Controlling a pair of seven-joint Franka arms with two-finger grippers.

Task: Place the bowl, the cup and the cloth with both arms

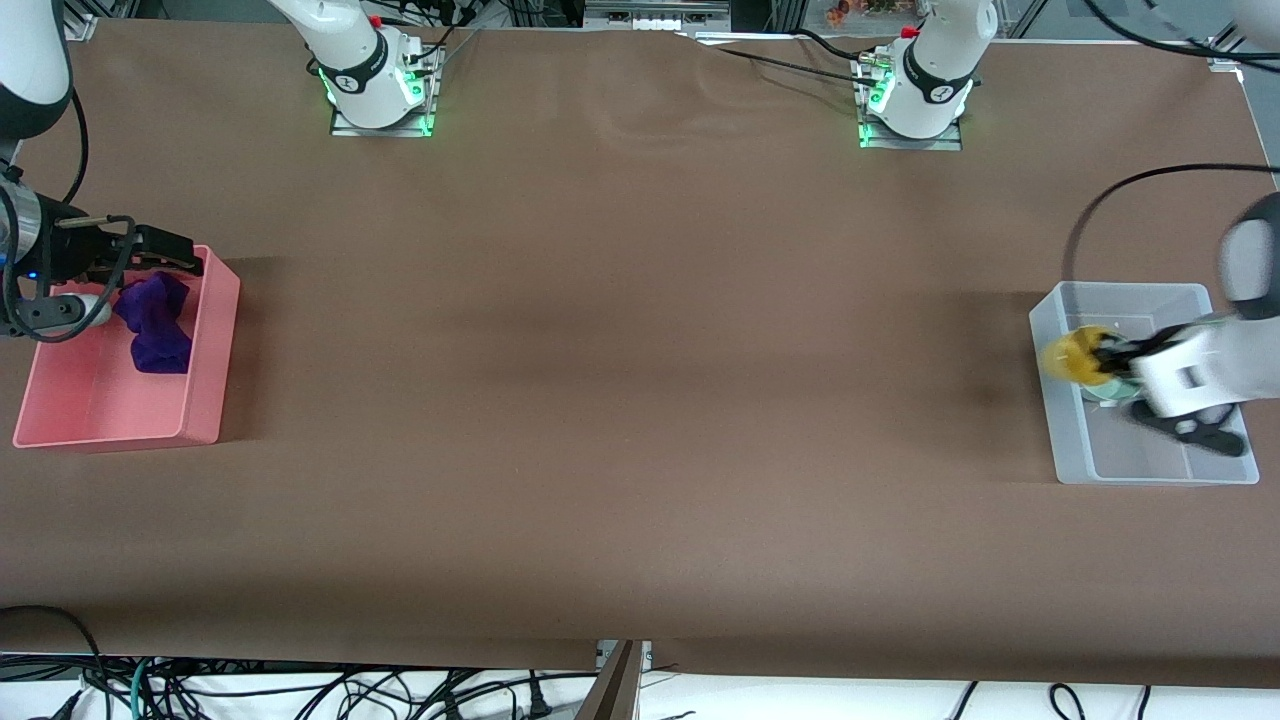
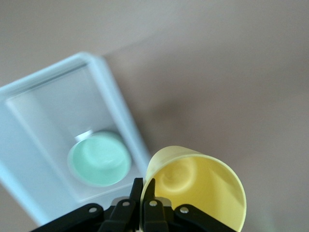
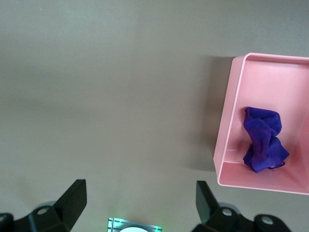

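Observation:
My left gripper (image 2: 144,182) is shut on the rim of the yellow cup (image 2: 198,183), one finger inside and one outside. It holds the cup (image 1: 1070,360) tilted in the air over the clear bin (image 1: 1060,440), at the left arm's end of the table. The mint-green bowl (image 2: 100,158) sits in that bin; in the front view the bowl (image 1: 1105,393) is mostly hidden by the hand (image 1: 1110,355). The purple cloth (image 1: 155,325) lies crumpled in the pink bin (image 1: 215,340). My right gripper (image 1: 170,255) hangs open above that bin's rim. Between its fingers (image 3: 140,186) bare table and part of an arm base show, with the cloth (image 3: 263,140) off to one side.
Both bins stand at opposite ends of the brown table. The two arm bases (image 1: 380,95) (image 1: 915,100) stand along the edge farthest from the front camera. A black cable (image 1: 1100,215) loops above the clear bin (image 2: 116,104). The pink bin's wall (image 3: 224,121) is well below my right gripper.

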